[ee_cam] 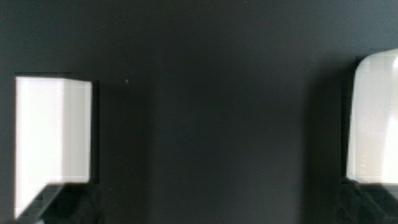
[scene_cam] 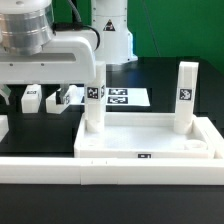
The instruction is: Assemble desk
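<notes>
The white tray-like tabletop (scene_cam: 150, 150) lies upside down near the front. Two square white legs stand upright in its far corner sockets, one at the exterior view's left (scene_cam: 93, 105) and one at its right (scene_cam: 186, 95). My gripper (scene_cam: 40, 90) hangs at the upper left, above the table and to the left of the tabletop, in front of loose white legs (scene_cam: 31, 98) lying on the black table. In the wrist view my gripper (ee_cam: 210, 205) is open. Only black table shows between its dark fingertips (ee_cam: 54, 200). A white leg shows at the left, the tabletop's rounded corner at the right.
The marker board (scene_cam: 120, 97) lies flat behind the tabletop. A long low white rail (scene_cam: 100, 172) runs along the front, with another piece at the exterior view's right (scene_cam: 4, 126). The arm's white base (scene_cam: 110, 30) stands at the back.
</notes>
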